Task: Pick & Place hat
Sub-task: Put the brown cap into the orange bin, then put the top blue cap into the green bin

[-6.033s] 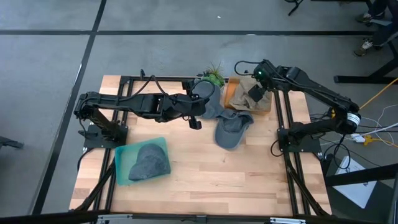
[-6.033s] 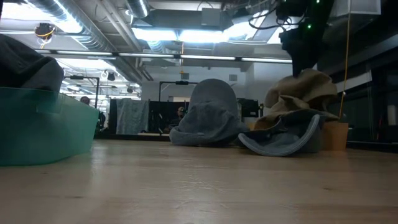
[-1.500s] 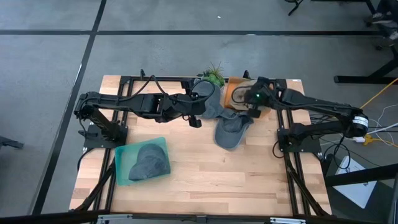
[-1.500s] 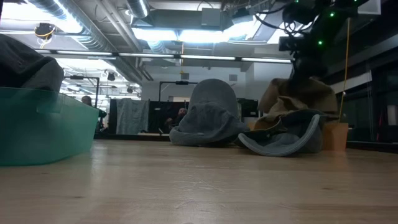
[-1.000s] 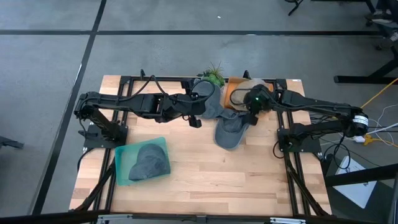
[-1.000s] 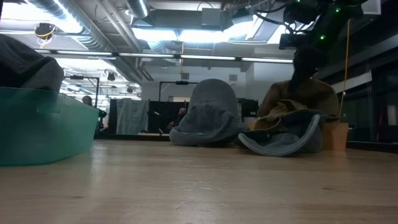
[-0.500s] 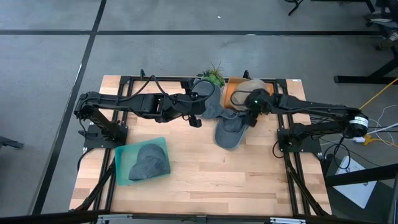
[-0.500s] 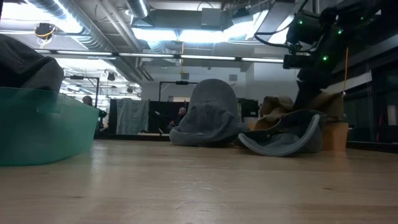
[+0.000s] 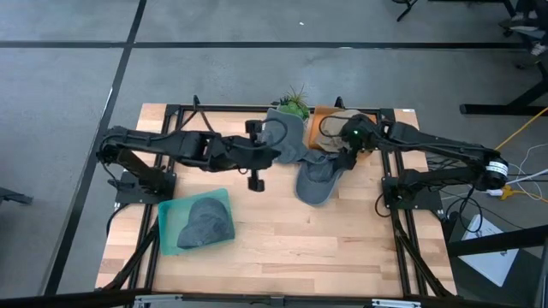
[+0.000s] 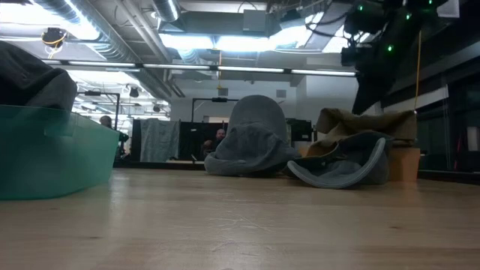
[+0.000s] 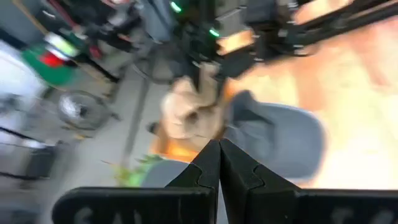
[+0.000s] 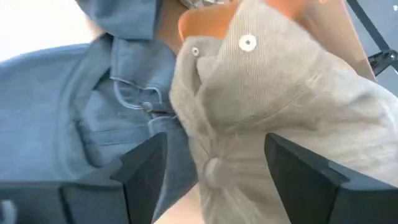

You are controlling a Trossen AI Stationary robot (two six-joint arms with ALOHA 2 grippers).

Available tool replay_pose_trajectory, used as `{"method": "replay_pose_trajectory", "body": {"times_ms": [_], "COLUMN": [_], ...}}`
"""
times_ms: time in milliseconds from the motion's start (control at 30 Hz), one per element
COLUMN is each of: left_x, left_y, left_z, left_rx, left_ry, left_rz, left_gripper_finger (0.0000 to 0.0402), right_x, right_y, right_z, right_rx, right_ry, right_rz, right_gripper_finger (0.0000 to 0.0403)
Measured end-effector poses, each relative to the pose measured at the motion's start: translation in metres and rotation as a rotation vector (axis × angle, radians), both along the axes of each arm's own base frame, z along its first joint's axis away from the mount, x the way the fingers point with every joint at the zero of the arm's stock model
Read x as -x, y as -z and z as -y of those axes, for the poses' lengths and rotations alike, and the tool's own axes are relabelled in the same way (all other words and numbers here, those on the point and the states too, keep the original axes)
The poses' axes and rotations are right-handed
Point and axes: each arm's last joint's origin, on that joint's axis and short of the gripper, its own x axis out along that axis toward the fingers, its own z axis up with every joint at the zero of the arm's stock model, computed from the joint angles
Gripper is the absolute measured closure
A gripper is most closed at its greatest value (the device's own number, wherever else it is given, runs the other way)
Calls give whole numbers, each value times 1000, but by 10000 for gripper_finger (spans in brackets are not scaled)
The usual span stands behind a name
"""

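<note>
A tan corduroy hat (image 12: 273, 106) lies on the orange box (image 9: 318, 128) at the far right, its edge on a grey hat (image 9: 317, 180) that rests on the table. My right gripper (image 9: 346, 157) hangs open just above the tan hat, a finger on either side (image 12: 214, 171). A blue-grey hat (image 9: 287, 137) sits at the far centre. Another dark grey hat (image 9: 205, 221) lies in the teal bin (image 9: 171, 210). My left gripper (image 9: 256, 178) is shut and empty, left of the hats (image 11: 217, 168).
A small green plant (image 9: 295, 101) stands at the far edge behind the blue-grey hat. The teal bin takes up the near left. Bare wood lies open across the table's near half and right of the bin. Black frame rails run along both sides.
My right gripper has come down over the tan hat, whose raised crown has sunk flat onto the orange box and the grey hat. My left gripper, still shut, has drawn back from the blue-grey hat toward the table's left and near side, turning as it went.
</note>
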Motion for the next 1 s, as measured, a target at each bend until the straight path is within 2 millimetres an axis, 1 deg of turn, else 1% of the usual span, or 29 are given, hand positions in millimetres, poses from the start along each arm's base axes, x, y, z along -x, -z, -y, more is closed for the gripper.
{"method": "replay_pose_trajectory", "body": {"times_ms": [133, 267, 333, 400, 533, 633, 700, 800, 900, 1000], "left_x": [13, 16, 13, 11, 13, 17, 23, 38, 54, 68], "left_y": [4, 15, 28, 47, 73, 91, 96, 101, 111, 118], "left_z": [0, 4, 8, 12, 16, 21, 24, 24, 23, 19], "left_rx": [112, 195, 208, 210, 243, 265, 284, 306, 319, 342], "left_ry": [-3, 9, 34, 47, 59, 95, 113, 122, 122, 109], "left_rz": [-70, -146, -171, -213, -190, -142, -74, 21, 93, 170], "left_gripper_finger": [397, 400, 399, 397, 399, 399, 397, 397, 400, 398], "right_x": [-3, -14, -21, -29, -46, -61, -72, -88, -104, -114], "right_y": [-18, -28, -32, -37, -43, -40, -35, -25, -13, -2], "right_z": [-4, -10, -13, -16, -19, -18, -16, -13, -9, -3], "right_rx": [1, 23, 44, 73, 169, 226, 261, 305, 346, 435], "right_ry": [16, -25, -56, -89, -120, -134, -146, -176, -215, -200], "right_rz": [69, 199, 258, 330, 426, 444, 436, 421, 399, 343], "right_gripper_finger": [136, 139, 139, 140, 140, 140, 140, 140, 140, 140]}}
